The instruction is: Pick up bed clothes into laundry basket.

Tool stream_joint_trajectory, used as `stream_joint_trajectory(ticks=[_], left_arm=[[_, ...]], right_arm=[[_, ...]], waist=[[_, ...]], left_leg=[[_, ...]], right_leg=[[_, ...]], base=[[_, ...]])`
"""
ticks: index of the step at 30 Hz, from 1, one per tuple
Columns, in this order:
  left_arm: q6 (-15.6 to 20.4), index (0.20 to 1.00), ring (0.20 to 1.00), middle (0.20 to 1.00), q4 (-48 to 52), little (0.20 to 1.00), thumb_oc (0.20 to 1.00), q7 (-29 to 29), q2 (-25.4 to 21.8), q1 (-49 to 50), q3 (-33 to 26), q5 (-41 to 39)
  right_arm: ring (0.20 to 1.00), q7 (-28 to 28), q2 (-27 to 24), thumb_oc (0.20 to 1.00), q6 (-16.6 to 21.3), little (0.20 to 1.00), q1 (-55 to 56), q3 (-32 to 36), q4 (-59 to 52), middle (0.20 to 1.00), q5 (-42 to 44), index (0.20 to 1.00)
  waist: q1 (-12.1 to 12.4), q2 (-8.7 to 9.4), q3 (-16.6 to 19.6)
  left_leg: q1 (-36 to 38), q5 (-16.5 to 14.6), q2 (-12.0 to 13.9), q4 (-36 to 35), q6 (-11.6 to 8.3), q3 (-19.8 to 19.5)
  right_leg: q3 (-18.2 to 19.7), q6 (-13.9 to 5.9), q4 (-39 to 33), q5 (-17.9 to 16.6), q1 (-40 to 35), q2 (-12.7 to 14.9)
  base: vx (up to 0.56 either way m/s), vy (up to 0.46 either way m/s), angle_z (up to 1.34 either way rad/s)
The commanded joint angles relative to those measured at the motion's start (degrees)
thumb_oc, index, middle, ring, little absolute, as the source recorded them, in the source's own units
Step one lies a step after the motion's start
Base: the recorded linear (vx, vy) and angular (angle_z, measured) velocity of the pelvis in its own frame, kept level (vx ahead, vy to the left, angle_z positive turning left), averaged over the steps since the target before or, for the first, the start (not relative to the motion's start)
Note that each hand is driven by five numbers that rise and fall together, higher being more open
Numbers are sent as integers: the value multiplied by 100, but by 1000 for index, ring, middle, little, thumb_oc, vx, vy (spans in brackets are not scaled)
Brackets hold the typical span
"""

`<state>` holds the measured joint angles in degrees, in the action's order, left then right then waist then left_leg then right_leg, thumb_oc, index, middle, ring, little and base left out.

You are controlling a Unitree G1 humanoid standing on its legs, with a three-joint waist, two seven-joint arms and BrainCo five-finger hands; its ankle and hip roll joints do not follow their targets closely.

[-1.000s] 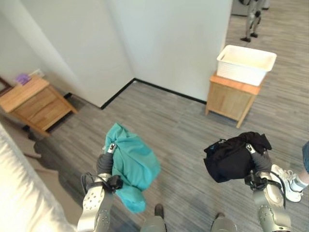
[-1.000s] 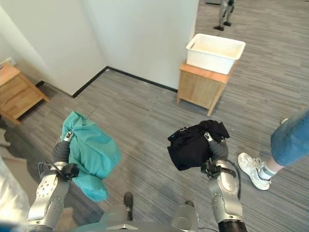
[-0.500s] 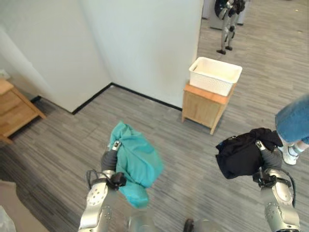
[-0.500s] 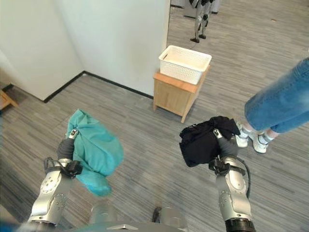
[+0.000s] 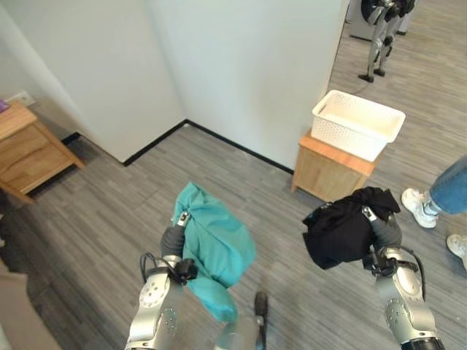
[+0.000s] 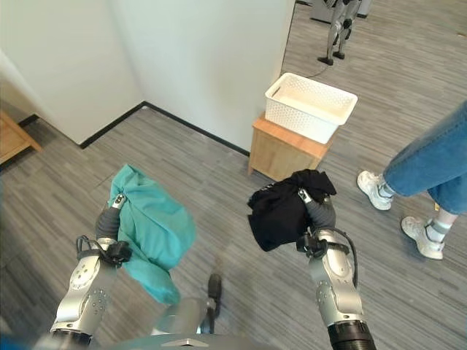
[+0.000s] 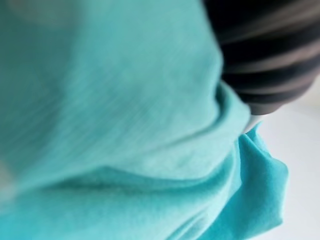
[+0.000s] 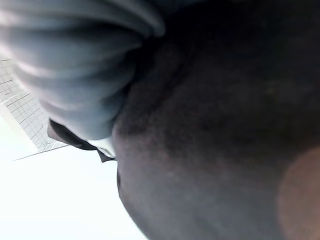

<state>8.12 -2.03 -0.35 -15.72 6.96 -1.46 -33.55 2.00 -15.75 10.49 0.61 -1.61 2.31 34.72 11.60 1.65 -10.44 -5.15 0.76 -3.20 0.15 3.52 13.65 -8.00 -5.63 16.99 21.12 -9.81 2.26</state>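
Gripping a teal garment (image 5: 211, 248), the left hand (image 5: 174, 237) has its fingers buried in the cloth, clamped on the bunch; the right hand (image 5: 382, 232) likewise closes on a black garment (image 5: 339, 227). Both bundles hang in the air over the grey plank floor (image 5: 109, 197), teal at about 7 o'clock in the head views, black at about 4 o'clock. The teal bundle's long axis runs from its peak near the hand down to a tail pointing toward 5 o'clock; the black one is a squat lump, slightly longer from 2 to 8 o'clock, draped toward the robot's left of the hand. White laundry basket (image 5: 357, 124) sits on a small wooden stand (image 5: 330, 171) at about 2 o'clock, against the white wall (image 5: 248, 65), empty as far as visible. Wooden nightstand (image 5: 29, 149) at 9 o'clock. A person's jeans leg and sneakers (image 6: 419, 182) at 3 o'clock. Versus half a second ago the camera has swung: basket and stand now sit further right in frame, nightstand more in view; grips on both garments unchanged.
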Motion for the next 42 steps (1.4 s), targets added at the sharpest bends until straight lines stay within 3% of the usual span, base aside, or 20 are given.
stream_joint_trajectory(ticks=[1,4,8,10,12,13,17,18,20,21,22,24,25,26,30,31,33,35,37,42], left_arm=[[367,200,200,200,524,200,200,-27,-446,-137,-84,-50],[386,200,200,200,609,200,200,53,-563,-245,-18,110],[413,200,200,200,701,200,200,7,-629,-384,-1,-54],[423,200,200,200,609,200,200,-2,-645,-440,82,-60],[423,200,200,200,508,200,200,-25,-642,-446,153,-51],[422,200,200,200,463,200,200,-37,-647,-439,179,-24],[380,200,200,200,530,200,200,-170,-599,-271,154,-42],[404,200,200,200,476,200,200,-154,-534,-225,133,-57],[372,200,200,200,434,200,200,-167,-452,-270,187,-171],[345,200,200,200,384,200,200,-167,-429,-270,190,-168],[345,200,200,200,384,200,200,-167,-428,-270,189,-168],[278,200,200,200,412,200,200,-227,-456,-238,196,-157],[263,200,200,200,458,200,200,-237,-438,-213,181,-169],[256,200,200,200,483,200,200,-242,-423,-207,180,-183],[258,200,200,200,391,200,200,-268,-379,-253,243,-161],[259,200,200,200,390,200,200,-268,-380,-252,244,-161],[289,200,200,200,420,200,200,-264,-412,-194,207,-33],[307,200,200,200,437,200,200,-267,-433,-220,217,54],[318,200,200,200,522,200,200,-277,-461,-250,215,33],[338,200,200,200,495,200,200,-186,-371,-491,411,-19]], right_arm=[[200,-179,103,200,438,200,-422,150,-428,200,-93,200],[200,-180,144,200,382,200,-382,57,-395,200,-97,200],[200,-223,131,200,361,200,-248,149,-411,200,-11,200],[200,-190,113,200,378,200,-129,238,-395,200,41,200],[200,-153,115,200,364,200,-35,292,-427,200,24,200],[200,-135,114,200,355,200,-6,304,-429,200,19,200],[200,-214,29,200,290,200,-55,297,-463,200,-12,200],[200,-265,-79,200,323,200,-82,262,-487,200,75,200],[200,-226,-173,200,391,200,-159,302,-483,200,206,200],[200,-220,-227,200,419,200,-165,346,-486,200,224,200],[200,-220,-227,200,419,200,-165,345,-485,200,224,200],[200,-163,-335,200,466,200,-150,431,-495,200,283,200],[200,-132,-365,200,445,200,-117,430,-482,200,228,200],[200,-129,-391,200,404,200,-58,441,-489,200,176,200],[200,-155,-349,200,323,200,59,481,-438,200,191,200],[200,-155,-349,200,323,200,60,482,-439,200,191,200],[200,-182,-270,200,293,200,76,360,-371,200,27,200],[200,-189,-252,200,238,200,126,283,-252,200,-153,200],[200,-236,-251,200,178,200,183,246,-206,200,-228,200],[200,-252,-131,200,170,200,494,346,-287,200,-111,200]], waist=[[103,310,285],[-157,23,59],[-399,-95,-37],[-566,-51,-21],[-710,-5,52],[-757,12,83],[-704,73,174],[-710,66,149],[-755,41,103],[-806,75,49],[-812,72,49],[-817,198,-96],[-811,192,-113],[-811,181,-130],[-731,176,-87],[-728,178,-89],[-630,83,4],[-557,36,35],[-552,5,40],[-874,-145,153]], left_leg=[[-136,116,63,544,122,-15],[340,-43,275,511,161,-259],[795,-120,402,220,-88,-783],[960,-246,424,84,-278,-1087],[1061,-332,462,-37,-383,-1272],[1144,-371,481,-87,-449,-1380],[1090,-346,674,19,-578,-1675],[1026,-207,962,230,-750,-1720],[790,126,1164,731,-892,-1758],[651,374,1307,1150,-920,-1653],[645,370,1309,1158,-921,-1661],[280,826,1557,2350,-863,-1307],[204,825,1598,2455,-847,-1205],[129,891,1593,2486,-884,-1062],[-265,628,997,1959,-911,-921],[-259,630,995,1953,-910,-917],[-143,444,672,993,-825,-765],[-63,406,374,718,-761,-995],[23,341,265,695,-762,-1314],[460,364,228,101,-673,-1489]], right_leg=[[-267,-826,1600,-2575,296,349],[-418,-657,2436,-2406,1026,590],[-368,-365,1328,-2039,1501,1149],[95,-350,-174,-2042,1524,1085],[652,-492,-1080,-2209,1502,987],[776,-587,-1273,-2378,1521,959],[585,-538,-1133,-2391,1462,915],[501,-431,-1244,-2305,1358,759],[278,-281,-1476,-2284,1145,583],[153,-193,-1541,-2254,1003,507],[146,-192,-1544,-2255,1000,505],[-87,70,-1691,-2165,668,417],[-131,118,-1741,-2103,572,365],[-174,133,-1756,-2064,487,352],[-176,99,-1833,-2028,328,334],[-173,98,-1834,-2028,325,336],[-126,25,-1962,-2049,305,207],[-41,-5,-2034,-2046,254,148],[39,8,-2098,-2045,227,122],[44,32,-2042,-1975,207,79]], base=[[238,95,-2],[261,-11,21],[280,-190,52],[316,-282,79],[336,-277,90],[232,-202,73],[223,-378,60],[192,-416,64],[191,-497,32],[96,-306,21],[105,-378,31],[131,-419,30],[138,-320,15],[146,-205,1],[154,-129,-6],[175,-61,-3],[163,-29,-15],[96,-22,-41],[55,0,-53],[17,70,-32]])
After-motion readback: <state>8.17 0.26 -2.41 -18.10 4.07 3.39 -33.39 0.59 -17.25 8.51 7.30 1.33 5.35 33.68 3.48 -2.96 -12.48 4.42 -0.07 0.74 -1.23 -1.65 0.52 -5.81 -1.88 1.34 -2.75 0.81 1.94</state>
